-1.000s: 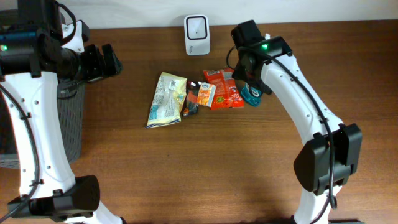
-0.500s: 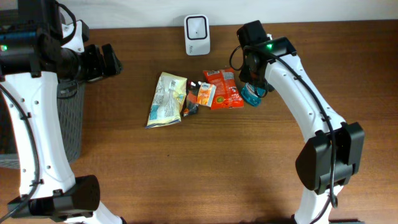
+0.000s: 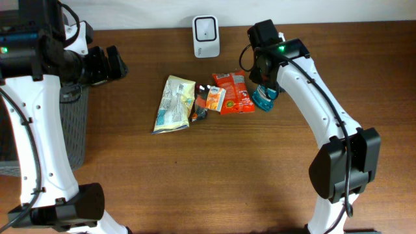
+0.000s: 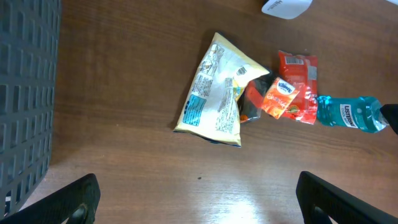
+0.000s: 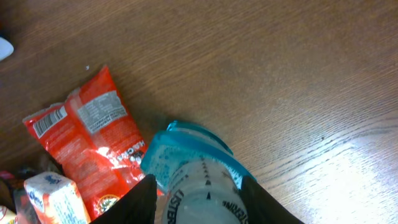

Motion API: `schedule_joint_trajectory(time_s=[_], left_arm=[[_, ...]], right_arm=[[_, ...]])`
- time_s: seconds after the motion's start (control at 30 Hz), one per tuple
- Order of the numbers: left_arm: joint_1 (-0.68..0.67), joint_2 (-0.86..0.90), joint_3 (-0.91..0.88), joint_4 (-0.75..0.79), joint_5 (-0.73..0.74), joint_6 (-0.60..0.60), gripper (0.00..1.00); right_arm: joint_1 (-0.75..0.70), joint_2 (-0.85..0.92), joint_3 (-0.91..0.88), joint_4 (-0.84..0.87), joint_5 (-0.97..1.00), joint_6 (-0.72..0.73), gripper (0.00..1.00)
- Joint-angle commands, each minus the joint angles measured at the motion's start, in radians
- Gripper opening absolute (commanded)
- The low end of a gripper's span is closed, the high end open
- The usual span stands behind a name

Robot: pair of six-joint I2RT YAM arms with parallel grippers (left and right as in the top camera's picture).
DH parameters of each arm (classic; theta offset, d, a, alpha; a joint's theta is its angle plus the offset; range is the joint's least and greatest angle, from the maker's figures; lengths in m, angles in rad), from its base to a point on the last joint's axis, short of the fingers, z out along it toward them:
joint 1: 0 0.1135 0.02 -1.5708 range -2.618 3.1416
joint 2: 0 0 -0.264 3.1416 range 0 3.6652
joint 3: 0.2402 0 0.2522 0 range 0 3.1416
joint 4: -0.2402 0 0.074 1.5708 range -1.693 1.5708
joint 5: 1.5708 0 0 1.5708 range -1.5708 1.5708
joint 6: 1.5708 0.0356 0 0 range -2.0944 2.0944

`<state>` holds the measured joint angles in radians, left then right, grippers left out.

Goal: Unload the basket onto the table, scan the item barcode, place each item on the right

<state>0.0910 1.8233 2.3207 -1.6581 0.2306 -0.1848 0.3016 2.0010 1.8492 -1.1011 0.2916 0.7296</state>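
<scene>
Right, starting at the right jaws: they sit one on either side of the mouthwash bottle point(image 5: 186, 168), and in the right wrist view I see no gap between the fingers point(image 5: 140, 202) and the plastic, so I read this as a grasp on the bottle. How firm it is I cannot tell. The bottle stands upright on the counter point(image 3: 227, 175), at the right end of the little heap, its blue base touching the red snack packet point(image 5: 102, 143). Left of that come a small orange pack point(image 4: 280, 96) and a cream bag point(image 4: 214, 93). The white scanner point(image 3: 205, 28) stands at the far edge of the counter, to the left of the bottle and apart from the heap.

My left jaws are released and empty, spread wide well to the left, by the grey basket point(image 4: 25, 93).

By my judgement I am at the pick-up step, with nothing scanned yet. Next I need to lift the bottle clear without dragging the red packet along, carry it far and left to the scanner, and turn the label until the barcode faces the window. I can't see the barcode from here, so I expect some wrist rotation
</scene>
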Motion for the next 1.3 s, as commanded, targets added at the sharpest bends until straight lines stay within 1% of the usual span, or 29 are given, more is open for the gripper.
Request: schedule_joint_trajectory(time_s=[0.0, 0.07, 0.1, 0.13, 0.2, 0.5, 0.57, 0.63, 0.77, 0.83, 0.97, 1.07, 1.13, 1.27], left_arm=[[0.000, -0.010, 0.006, -0.001, 0.000, -0.009, 0.99], [0.000, -0.010, 0.006, -0.001, 0.000, -0.009, 0.99], [0.000, -0.010, 0.006, -0.002, 0.000, -0.009, 0.99], [0.000, -0.010, 0.006, -0.002, 0.000, -0.009, 0.99], [0.000, -0.010, 0.006, -0.001, 0.000, -0.009, 0.99], [0.000, -0.010, 0.006, -0.001, 0.000, -0.009, 0.99], [0.000, -0.010, 0.006, -0.001, 0.000, -0.009, 0.99], [0.000, -0.010, 0.006, -0.002, 0.000, -0.009, 0.99], [0.000, -0.010, 0.006, -0.001, 0.000, -0.009, 0.99], [0.000, -0.010, 0.006, -0.001, 0.000, -0.009, 0.99], [0.000, -0.010, 0.006, -0.001, 0.000, -0.009, 0.99], [0.000, -0.010, 0.006, -0.002, 0.000, -0.009, 0.99], [0.000, -0.010, 0.006, -0.002, 0.000, -0.009, 0.99], [0.000, -0.010, 0.006, -0.001, 0.000, -0.009, 0.99]], right_arm=[[-0.002, 0.003, 0.008, 0.002, 0.035, 0.003, 0.43], [-0.001, 0.004, 0.006, 0.001, 0.035, 0.003, 0.42], [-0.001, 0.005, 0.006, 0.001, 0.034, 0.003, 0.40], [-0.001, 0.005, 0.006, 0.002, 0.034, 0.004, 0.31], [-0.001, 0.004, 0.006, 0.003, 0.034, 0.004, 0.04], [0.000, -0.011, 0.050, -0.007, 0.030, -0.011, 0.04], [0.000, -0.011, 0.081, 0.026, -0.040, -0.122, 0.04], [0.000, -0.011, 0.116, 0.071, -0.157, -0.228, 0.04], [0.000, -0.011, 0.156, 0.139, -0.329, -0.347, 0.04], [0.000, -0.011, 0.166, 0.173, -0.389, -0.358, 0.04], [0.001, -0.010, 0.166, 0.314, -0.496, -0.354, 0.04], [0.014, -0.005, 0.166, 0.391, -0.491, -0.347, 0.04], [0.025, 0.004, 0.165, 0.384, -0.456, -0.348, 0.04], [0.026, 0.021, 0.163, 0.283, -0.206, -0.346, 0.04]])
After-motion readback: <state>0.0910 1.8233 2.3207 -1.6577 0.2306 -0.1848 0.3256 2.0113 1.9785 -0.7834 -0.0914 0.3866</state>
